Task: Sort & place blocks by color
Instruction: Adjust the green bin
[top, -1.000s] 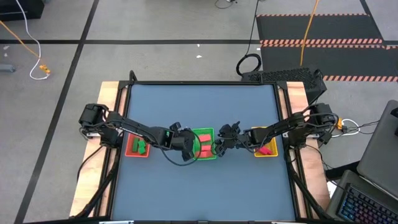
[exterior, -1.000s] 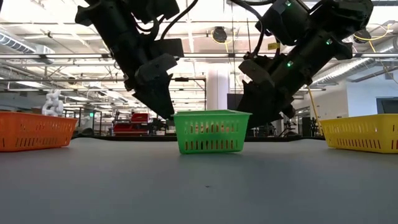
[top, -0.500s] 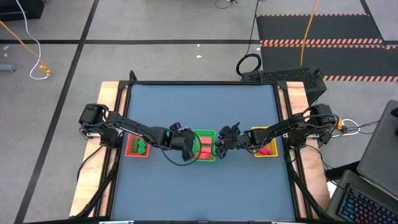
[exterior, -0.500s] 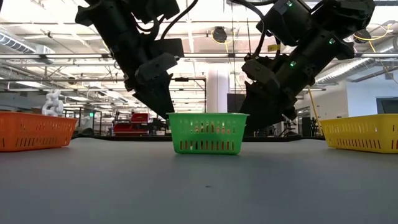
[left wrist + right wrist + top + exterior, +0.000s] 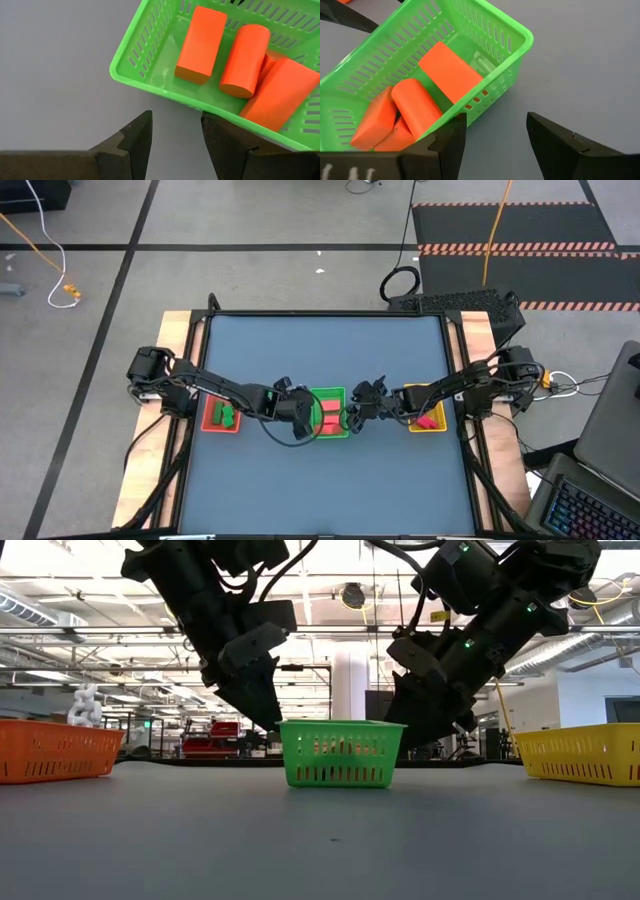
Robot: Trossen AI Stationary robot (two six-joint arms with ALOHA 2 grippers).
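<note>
A green basket (image 5: pixel 328 412) stands at mid-table holding four salmon-orange blocks: a bar (image 5: pixel 200 42), a round-ended piece (image 5: pixel 245 60), a slanted one (image 5: pixel 280 95) and one tucked beside them. My left gripper (image 5: pixel 176 117) is open, slanting down at the basket's left side, with the rim (image 5: pixel 150 85) just beyond its tips. My right gripper (image 5: pixel 496 117) is open at the basket's right side, one finger (image 5: pixel 451 135) close by the wall. An orange tray (image 5: pixel 221 415) at the left holds green blocks. A yellow tray (image 5: pixel 428 418) at the right holds a pinkish-red block. My left gripper stands with its fingertips next to the green basket's left rim (image 5: pixel 283 726); whether it touches I cannot tell. My right gripper has one finger beside the lower edge of the basket's right wall (image 5: pixel 470 112); whether that finger touches the wall I cannot tell.
The orange tray (image 5: pixel 55 750) and yellow tray (image 5: pixel 580 753) sit at the table's left and right, in line with the green basket (image 5: pixel 340 752). Blue tabletop (image 5: pixel 325 480) lies free toward the near edge and the far edge.
The green basket has shifted a little toward the table's left, squaring up, and has come back to its slightly turned stand. Both grippers have stayed nearly in place with their gaps unchanged.
</note>
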